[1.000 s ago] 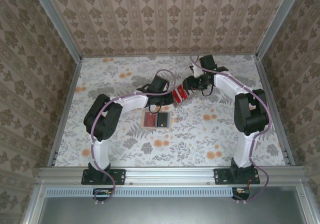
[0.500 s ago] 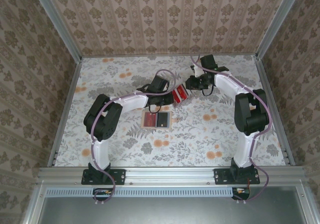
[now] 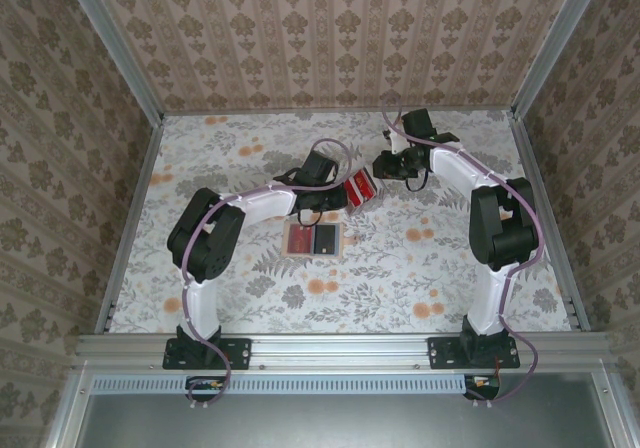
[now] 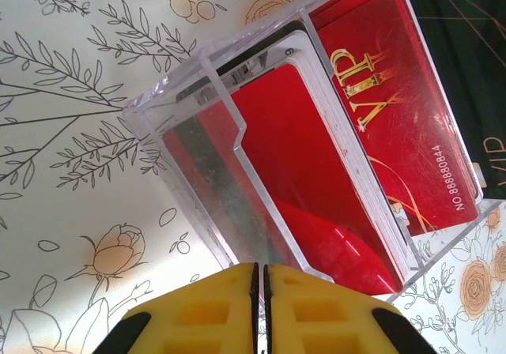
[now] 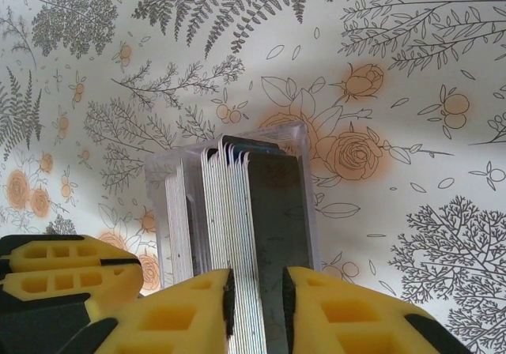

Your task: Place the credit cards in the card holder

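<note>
Two claws work at one clear box (image 4: 190, 133) of credit cards (image 4: 316, 180), centre frame. The left claw (image 4: 258, 306) is pinched shut beside it, and the right claw (image 5: 257, 306) is part open, holding no cards. Lower down on the desk, one tan card holder (image 3: 313, 254) lies open, one red and one dark card inside.

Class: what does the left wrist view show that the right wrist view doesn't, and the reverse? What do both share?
Left wrist view: the flat faces of the red cards, with gold VIP lettering and a number, plus the shut left gripper. Right wrist view: the cards edge-on as a stack, the right gripper part open over it, pinching nothing. Both: the clear box holding the cards, on the flowered table.
</note>
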You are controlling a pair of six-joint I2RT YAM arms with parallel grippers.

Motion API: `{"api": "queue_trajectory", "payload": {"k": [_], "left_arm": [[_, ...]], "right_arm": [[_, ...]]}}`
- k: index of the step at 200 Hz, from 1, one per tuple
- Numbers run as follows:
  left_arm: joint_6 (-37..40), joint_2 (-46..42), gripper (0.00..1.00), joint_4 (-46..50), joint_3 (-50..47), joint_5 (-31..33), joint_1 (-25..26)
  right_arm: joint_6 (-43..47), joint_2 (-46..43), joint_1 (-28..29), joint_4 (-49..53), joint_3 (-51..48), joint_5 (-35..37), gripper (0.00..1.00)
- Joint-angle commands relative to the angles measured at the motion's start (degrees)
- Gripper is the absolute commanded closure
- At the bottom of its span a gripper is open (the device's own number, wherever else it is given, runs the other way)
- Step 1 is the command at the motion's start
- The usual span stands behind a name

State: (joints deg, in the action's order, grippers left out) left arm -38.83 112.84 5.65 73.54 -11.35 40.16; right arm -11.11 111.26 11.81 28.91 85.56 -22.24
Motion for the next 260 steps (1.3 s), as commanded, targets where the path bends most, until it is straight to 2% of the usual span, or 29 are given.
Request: {"api": "queue_trajectory", "payload": {"k": [1, 50, 86, 180, 260], "left_arm": [[0.1, -0.8, 0.87, 0.3, -0.4, -0.2, 0.3], [0.0, -0.1, 0.87, -0.5, -0.7, -0.3, 0.3], [-0.3, 1.4, 0.87, -0.6, 0.1, -0.9, 0.2], [-0.4, 4.6, 0.87, -1.1, 1.8, -1.6, 0.3], [-0.5, 4.6, 0.87, -1.1, 2.0, -1.9, 0.2]], "right_arm": [[-0.3, 0.1, -0.2, 1.5, 0.4, 1.6, 0.64], [-0.2, 2.5, 0.0, 3.5, 1.6, -0.3, 0.57], [0.2, 2.8, 0.9, 3.3, 2.3, -2.9, 0.57], [1.5, 4.7, 2.3, 5.9, 4.4, -2.0, 0.56], [0.7, 0.2, 2.4, 4.2, 2.5, -4.3, 0.61]]}}
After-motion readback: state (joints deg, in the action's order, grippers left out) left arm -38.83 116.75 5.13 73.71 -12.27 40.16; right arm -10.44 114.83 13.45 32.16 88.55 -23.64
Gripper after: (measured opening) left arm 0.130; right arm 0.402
